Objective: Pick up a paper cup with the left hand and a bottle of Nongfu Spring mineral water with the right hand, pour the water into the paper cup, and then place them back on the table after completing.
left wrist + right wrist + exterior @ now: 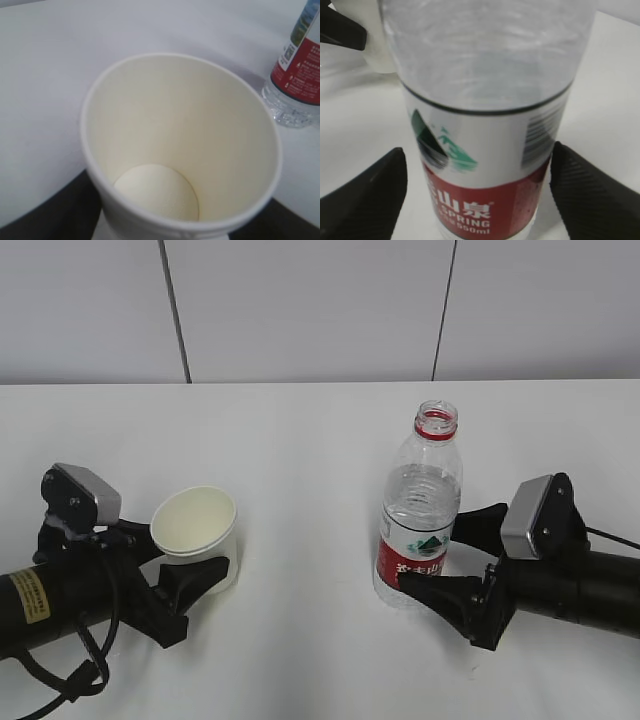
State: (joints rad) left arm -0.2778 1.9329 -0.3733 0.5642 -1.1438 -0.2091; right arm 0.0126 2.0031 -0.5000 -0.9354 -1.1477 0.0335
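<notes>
A white paper cup (196, 530) stands upright and empty on the white table (300, 440). My left gripper (178, 558) lies low on the table with a finger on each side of the cup. The cup (180, 150) fills the left wrist view, and a strip of table shows between it and the left finger (45, 210). The uncapped Nongfu Spring bottle (420, 510), partly filled, stands at centre right. My right gripper (455, 555) straddles its red label (480, 205), open, with a narrow gap at the left finger (370, 200).
A grey panelled wall (320, 300) runs behind the table's far edge. The bottle (300, 65) shows at the right edge of the left wrist view, a short way from the cup. Bare tabletop lies between the two arms.
</notes>
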